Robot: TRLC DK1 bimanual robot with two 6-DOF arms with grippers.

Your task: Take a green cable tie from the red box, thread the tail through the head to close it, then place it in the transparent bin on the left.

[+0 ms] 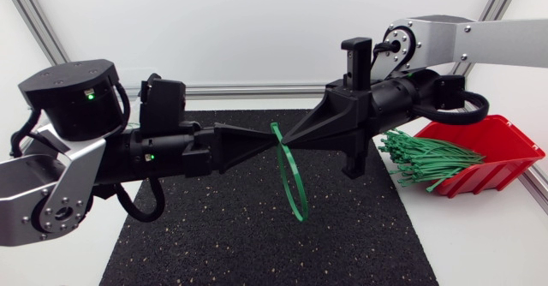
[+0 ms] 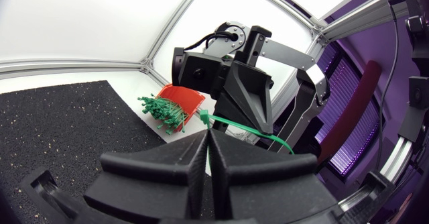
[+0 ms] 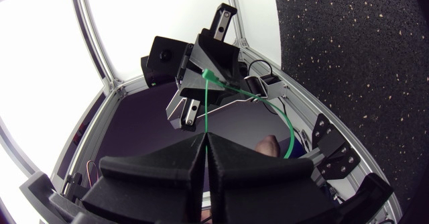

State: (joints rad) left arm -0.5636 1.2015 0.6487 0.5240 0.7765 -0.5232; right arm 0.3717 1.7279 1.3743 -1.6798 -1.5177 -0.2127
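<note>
Black speckled mat [image 1: 214, 243] covers white table [image 1: 479, 252] (green cable tie [image 1: 293, 183] above)

One green cable tie [image 1: 289, 173] in an upright mid-air loop; bundle of spare ties [image 1: 428, 159] in the red box [image 1: 501, 145].

White worktop [image 1: 479, 243], covered across the middle by a black speckled mat [image 1: 257, 235] lying flat. On the bare white strip at the right, just beside the mat, a red box [image 1: 501, 149], open toward the mat. Spilling from its mouth, a bundle of green cable ties [image 1: 428, 159], tips reaching the mat's right edge.
</note>
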